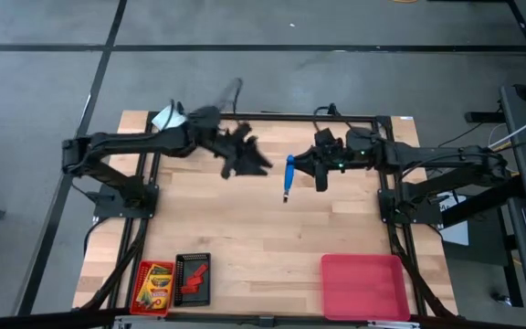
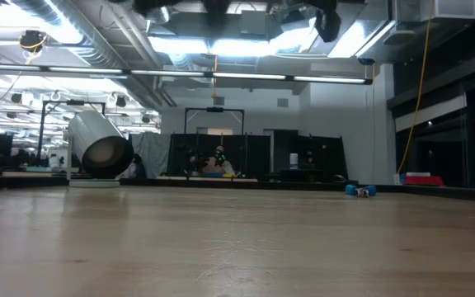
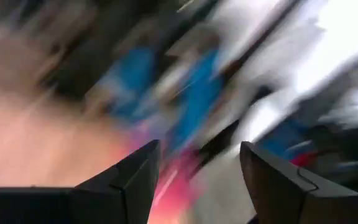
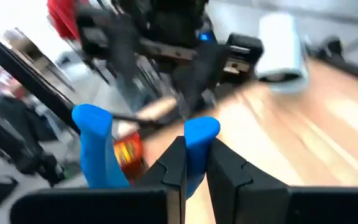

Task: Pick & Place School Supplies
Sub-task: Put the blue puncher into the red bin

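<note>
At the centre of the high view, I see the right gripper (image 1: 320, 174) raised above the wooden table (image 1: 263, 228), its fingers clamped together on one handle of a blue-handled plier-like tool (image 1: 289, 174), which hangs toward the boards. In the right wrist view the tool's (image 4: 191, 152) second blue handle stands free, beside the closed fingers. Left of centre, I see the left gripper (image 1: 249, 163), blurred by motion; in its own wrist view its two fingers (image 3: 135, 180) stand apart with nothing between them. At the lower left of the high view a red tray (image 1: 140, 291) holds a yellow-and-green crayon box (image 1: 154, 284), and just beside it a black tray (image 1: 193, 279) holds red pieces (image 1: 194, 277). At the lower right lies a larger red tray (image 1: 364, 287). At the upper left corner of the table sits a pale cylinder (image 1: 166, 118). Far right in the low view, a second blue tool (image 2: 359, 190) lies on the table.
</note>
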Robot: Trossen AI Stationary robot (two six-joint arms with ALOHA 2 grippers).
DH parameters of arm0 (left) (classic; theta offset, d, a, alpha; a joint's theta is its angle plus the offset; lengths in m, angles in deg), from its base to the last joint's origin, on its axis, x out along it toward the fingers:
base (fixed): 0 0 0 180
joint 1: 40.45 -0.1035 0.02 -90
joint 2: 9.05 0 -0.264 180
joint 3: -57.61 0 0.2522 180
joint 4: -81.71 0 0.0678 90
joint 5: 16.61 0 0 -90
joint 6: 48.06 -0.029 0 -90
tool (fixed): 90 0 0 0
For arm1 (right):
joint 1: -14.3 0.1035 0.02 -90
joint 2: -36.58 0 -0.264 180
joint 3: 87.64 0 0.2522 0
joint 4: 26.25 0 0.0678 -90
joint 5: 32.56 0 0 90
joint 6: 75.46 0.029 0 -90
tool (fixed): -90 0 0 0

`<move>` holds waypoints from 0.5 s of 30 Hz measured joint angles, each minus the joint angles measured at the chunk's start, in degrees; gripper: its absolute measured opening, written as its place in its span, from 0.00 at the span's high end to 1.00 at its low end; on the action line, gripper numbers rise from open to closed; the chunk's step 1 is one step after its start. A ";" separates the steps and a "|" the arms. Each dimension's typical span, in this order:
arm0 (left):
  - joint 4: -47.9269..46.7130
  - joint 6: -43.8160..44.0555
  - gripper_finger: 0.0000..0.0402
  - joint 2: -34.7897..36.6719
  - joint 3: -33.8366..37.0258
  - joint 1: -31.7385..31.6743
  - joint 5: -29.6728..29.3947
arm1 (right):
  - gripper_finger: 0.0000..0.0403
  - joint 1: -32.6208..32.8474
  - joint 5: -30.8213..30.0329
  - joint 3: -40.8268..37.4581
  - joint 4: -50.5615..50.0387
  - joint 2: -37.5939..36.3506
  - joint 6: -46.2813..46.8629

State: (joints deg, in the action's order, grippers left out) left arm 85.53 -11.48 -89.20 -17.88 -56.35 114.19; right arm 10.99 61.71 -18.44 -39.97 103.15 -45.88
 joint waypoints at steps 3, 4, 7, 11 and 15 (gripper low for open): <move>-33.68 -12.83 0.48 3.18 0.08 1.33 -14.03 | 0.90 0.28 0.69 0.00 -8.12 -0.78 0.17; -42.35 -15.51 0.50 3.54 0.13 1.99 -19.51 | 0.90 0.57 1.31 0.00 -11.75 -1.14 0.90; -59.01 -19.51 0.60 4.25 0.28 4.26 -30.94 | 0.90 2.94 5.84 0.00 -21.79 -2.13 4.21; -62.13 -19.85 0.75 5.90 0.52 6.73 -33.36 | 0.90 10.30 13.10 0.00 -34.12 -3.21 10.61; -60.84 -19.87 0.84 6.81 0.55 7.63 -34.35 | 0.90 20.59 14.65 0.00 -44.44 -3.43 18.37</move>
State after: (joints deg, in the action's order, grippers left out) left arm 24.69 -31.35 -82.39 -17.34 -48.72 79.84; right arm 31.58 76.37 -18.44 -84.41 99.71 -27.51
